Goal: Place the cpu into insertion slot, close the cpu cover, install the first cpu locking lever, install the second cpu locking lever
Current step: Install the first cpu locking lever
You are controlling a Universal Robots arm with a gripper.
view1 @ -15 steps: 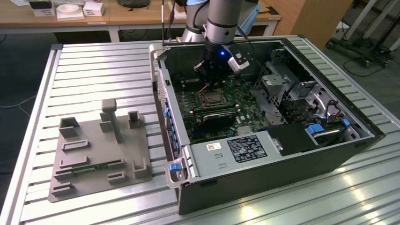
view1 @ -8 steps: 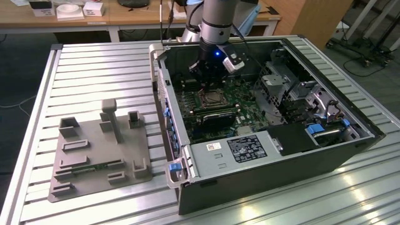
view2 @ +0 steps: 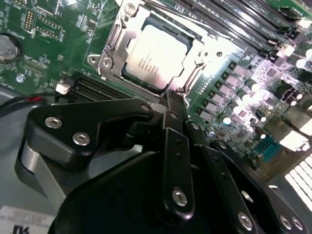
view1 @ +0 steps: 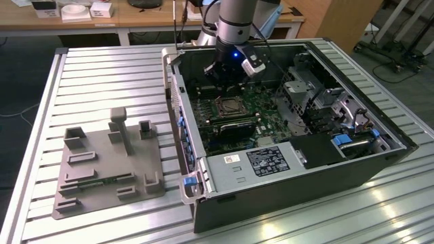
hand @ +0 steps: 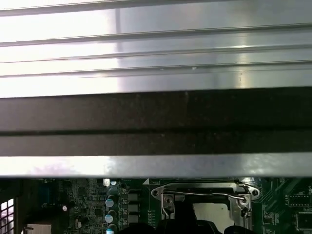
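Observation:
The cpu (view2: pixel 156 53), a flat square chip with a silvery top, lies seated in the insertion slot (view1: pixel 230 105) on the green motherboard. The cpu cover (view2: pixel 118 36), a thin silvery frame, lies down flat around the chip. A wire locking lever (hand: pixel 204 195) runs across one end of the socket. My gripper (view2: pixel 176 100) is shut, with its black fingertips together right at the socket's edge; nothing shows between them. In the exterior view the gripper (view1: pixel 227 76) hangs inside the open computer case just behind the socket.
The open black computer case (view1: pixel 379 152) stands on a slatted aluminium table (view1: pixel 101 76). Long black memory slots (view2: pixel 234 19) run beside the socket. A labelled power supply (view1: pixel 268 160) fills the case's front. A grey fixture plate (view1: pixel 109 162) lies on the exterior view's left.

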